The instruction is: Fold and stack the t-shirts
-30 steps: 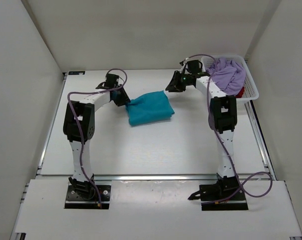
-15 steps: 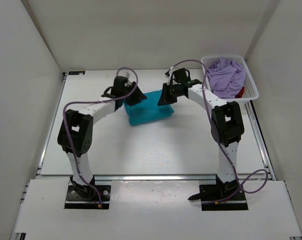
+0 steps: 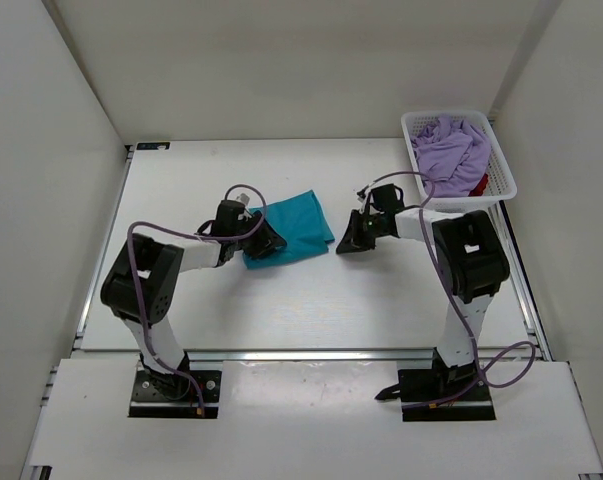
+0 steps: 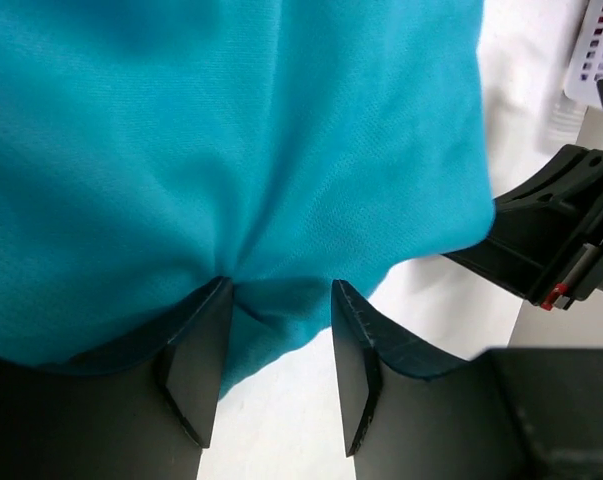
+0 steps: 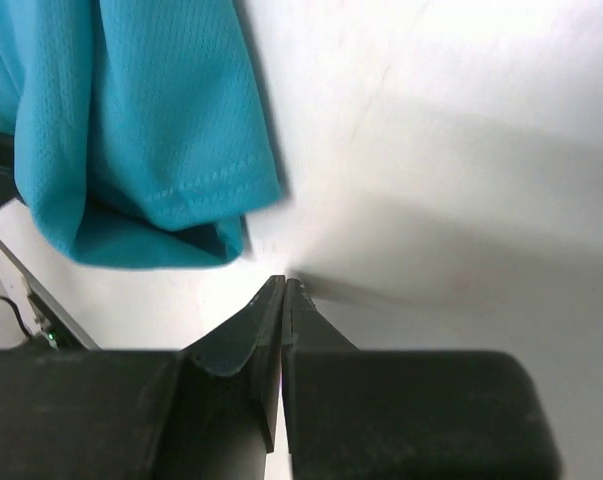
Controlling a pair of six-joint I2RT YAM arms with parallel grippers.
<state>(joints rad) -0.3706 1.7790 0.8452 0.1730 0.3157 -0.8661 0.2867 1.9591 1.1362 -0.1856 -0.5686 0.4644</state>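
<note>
The teal t-shirt (image 3: 293, 225) lies folded in the middle of the table. My left gripper (image 3: 270, 243) is low at its near left edge. In the left wrist view the jaws of that gripper (image 4: 279, 290) stand open, and the teal cloth (image 4: 281, 130) puckers over the fingertips (image 4: 213, 300). My right gripper (image 3: 348, 244) rests on the table just right of the shirt, shut on nothing (image 5: 284, 282), beside a hemmed teal corner (image 5: 131, 130). The lavender t-shirt (image 3: 451, 150) is heaped in the basket, with a bit of the red t-shirt (image 3: 478, 185) showing beneath it.
The white mesh basket (image 3: 504, 160) stands at the back right corner, its edge also in the left wrist view (image 4: 601, 50). White walls close in the table on three sides. The right arm's black wrist (image 4: 551, 240) sits close beside the shirt.
Both arms came toward the near side. The left gripper moved from the shirt's far left to its near edge and opened wider. The right gripper shut and dropped to the table beside the shirt.
</note>
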